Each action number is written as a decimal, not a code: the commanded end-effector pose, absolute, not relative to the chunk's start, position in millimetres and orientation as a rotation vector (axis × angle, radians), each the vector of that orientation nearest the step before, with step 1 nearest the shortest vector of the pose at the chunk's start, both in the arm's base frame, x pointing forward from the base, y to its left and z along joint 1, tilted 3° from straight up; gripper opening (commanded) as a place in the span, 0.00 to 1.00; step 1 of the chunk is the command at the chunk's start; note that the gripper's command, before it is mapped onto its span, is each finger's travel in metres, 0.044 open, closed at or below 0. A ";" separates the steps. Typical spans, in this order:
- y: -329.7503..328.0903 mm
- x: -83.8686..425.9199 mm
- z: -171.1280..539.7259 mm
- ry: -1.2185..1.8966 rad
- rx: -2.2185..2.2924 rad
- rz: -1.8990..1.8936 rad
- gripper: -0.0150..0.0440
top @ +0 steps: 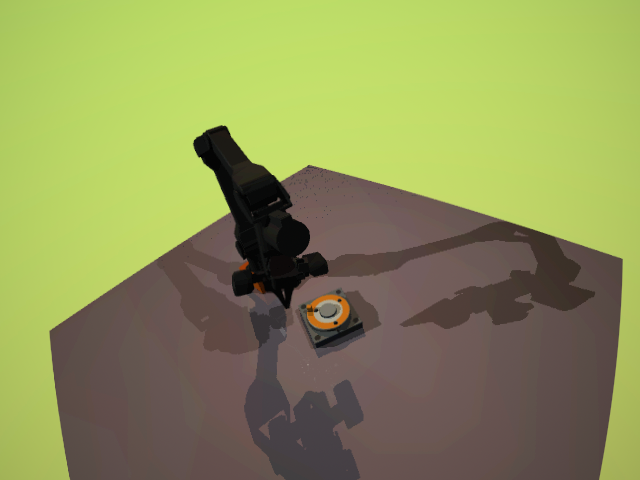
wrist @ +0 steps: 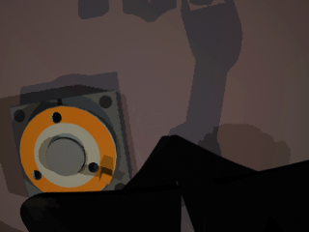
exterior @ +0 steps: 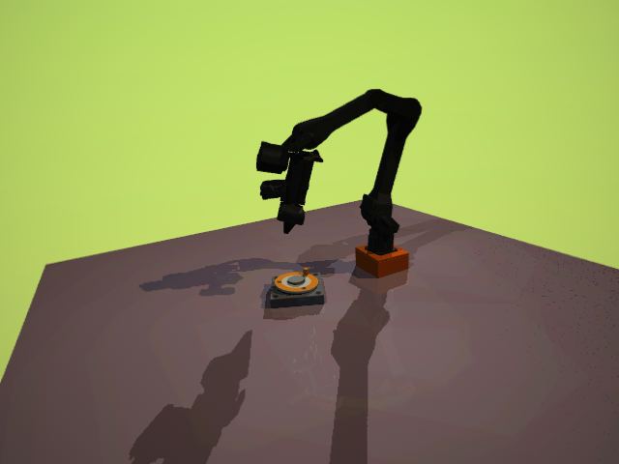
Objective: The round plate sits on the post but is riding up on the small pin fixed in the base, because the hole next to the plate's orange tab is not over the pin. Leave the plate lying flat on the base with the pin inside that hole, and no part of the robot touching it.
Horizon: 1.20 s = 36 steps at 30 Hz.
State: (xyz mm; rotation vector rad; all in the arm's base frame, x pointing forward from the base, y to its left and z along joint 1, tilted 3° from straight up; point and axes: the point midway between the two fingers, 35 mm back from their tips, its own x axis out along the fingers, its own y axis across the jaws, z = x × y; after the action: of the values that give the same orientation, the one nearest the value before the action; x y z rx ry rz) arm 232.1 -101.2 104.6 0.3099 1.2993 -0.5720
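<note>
Spreading under everything, a brown table [exterior: 450,349], streaked with arm shadows. Rising from an orange mount [exterior: 381,260] at the far side, a black arm [exterior: 395,144], bent over at the elbow and reaching down toward the middle of the table. Hanging from its end, pointed downward and well above the table, the gripper [exterior: 288,228], fingers pressed together to a single point, nothing between them. Seen from the top view, the same tip [top: 285,303] closed to a spike, just beside the base's edge.

Below and a little to one side of the gripper, apart from it, a dark square base [exterior: 296,297] with screw heads at the corners. Lying on it, the round orange plate [exterior: 297,282], threaded on a grey post [exterior: 296,279] through a pale inner ring. In the wrist view, base [wrist: 112,112] and plate [wrist: 39,131] at upper left of the closed fingers, which fill the bottom of the frame as two dark wedges meeting. Small dark holes spaced around the orange ring. Standing up from the rim, on the side nearest the gripper, the orange tab [exterior: 305,271]; in the wrist view, the tab [wrist: 106,169] next to one dark hole [wrist: 93,166]. Pin too small to make out; whether the plate lies flat or tilted, impossible to tell.
</note>
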 end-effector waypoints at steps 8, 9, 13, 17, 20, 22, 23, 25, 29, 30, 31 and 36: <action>-25.2 216.1 68.4 1.583 0.121 -0.051 0.25; -25.2 216.1 68.4 1.583 0.121 -0.051 0.25; -26.0 216.2 68.4 1.583 0.121 -0.051 0.25; -25.9 216.5 64.7 1.583 0.121 -0.051 0.25; -25.4 217.2 51.7 1.583 0.121 -0.051 0.25; -25.0 217.2 41.7 1.583 0.121 -0.051 0.25; -24.9 217.0 36.7 1.583 0.121 -0.051 0.25; -25.1 216.3 26.9 1.583 0.121 -0.051 0.25; -25.0 215.5 20.1 1.583 0.121 -0.051 0.25; -25.0 215.5 20.1 1.583 0.121 -0.051 0.25; -25.0 215.5 20.1 1.583 0.121 -0.051 0.25; -27.1 215.8 20.0 1.583 0.121 -0.051 0.25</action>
State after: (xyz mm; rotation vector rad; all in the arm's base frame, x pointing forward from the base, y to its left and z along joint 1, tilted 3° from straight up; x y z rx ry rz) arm 217.1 -26.4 23.8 0.1185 1.5746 -0.0576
